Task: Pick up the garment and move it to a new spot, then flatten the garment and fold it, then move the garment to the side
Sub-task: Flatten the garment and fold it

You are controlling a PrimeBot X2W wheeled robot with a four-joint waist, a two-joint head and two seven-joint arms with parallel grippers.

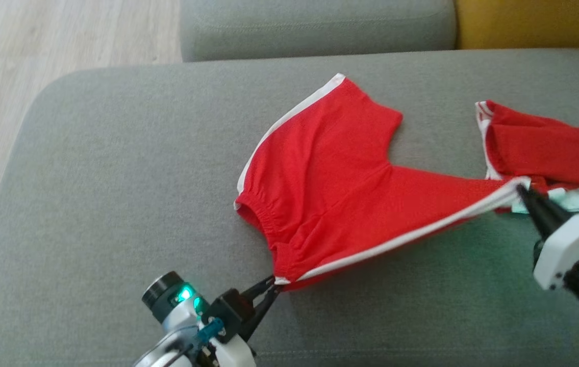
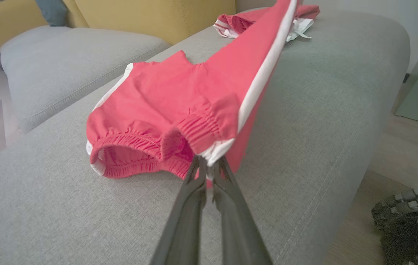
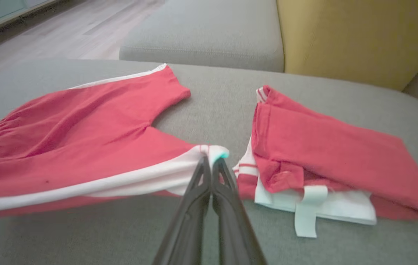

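Red shorts [image 1: 330, 193] with white side stripes, one edge stretched taut. Left gripper [image 1: 271, 288] is pinched tight on the waistband corner, and right gripper [image 1: 521, 189] is clamped on the leg hem.

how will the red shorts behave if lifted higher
Probably floppy: away from the taut striped edge between the left gripper and right gripper, the red shorts drape onto the grey cushion. Likely light: fingertip pinches alone hold that edge up.

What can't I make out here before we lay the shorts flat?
- Head view: the folded red garment runs off the right edge, partly behind the right hand.
- Left wrist view: the dark heap is blurred and cut off by the bottom corner.
- Head view: the shorts' underside, under their own cloth.
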